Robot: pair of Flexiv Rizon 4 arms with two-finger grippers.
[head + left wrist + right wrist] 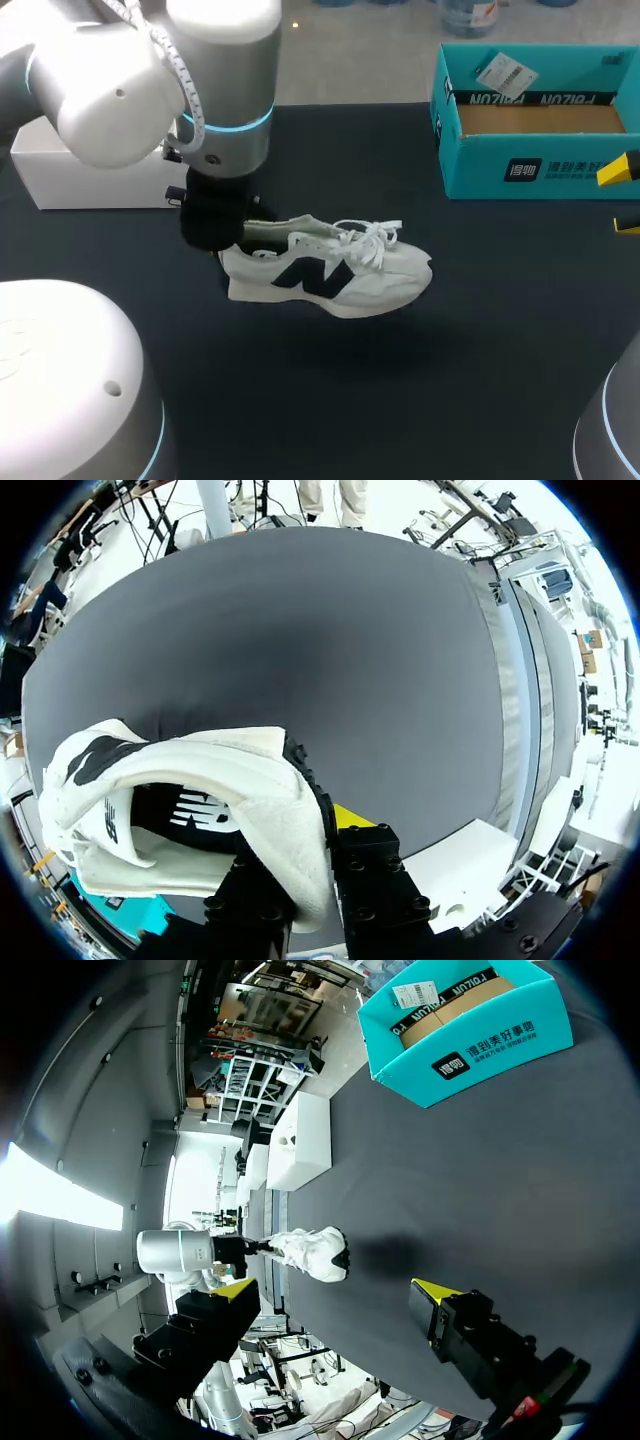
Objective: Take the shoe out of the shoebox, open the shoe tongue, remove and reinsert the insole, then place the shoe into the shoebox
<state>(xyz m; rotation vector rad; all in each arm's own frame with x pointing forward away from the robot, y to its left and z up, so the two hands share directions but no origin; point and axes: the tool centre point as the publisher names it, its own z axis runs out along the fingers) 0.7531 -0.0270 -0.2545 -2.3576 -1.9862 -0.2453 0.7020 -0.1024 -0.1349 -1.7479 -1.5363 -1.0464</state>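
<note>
A white sneaker (330, 270) with a dark logo and white laces hangs a little above the black table, toe toward the right, its shadow on the cloth below. My left gripper (228, 240) is shut on the shoe's heel; in the left wrist view the heel collar (270, 780) sits clamped between the fingers of that gripper (310, 855). The teal shoebox (470, 160) stands open at the back right with a brown cardboard floor. My right gripper (625, 198) is open at the right edge, well away from the shoe (310, 1252), with nothing between the fingers of the gripper (335, 1290).
A white box (100, 175) stands at the back left behind my left arm, and appears as the white box (300, 1145) in the right wrist view. The shoebox (470, 1030) holds a paper tag at its back wall. Black tablecloth (400, 400) lies in front of the shoe.
</note>
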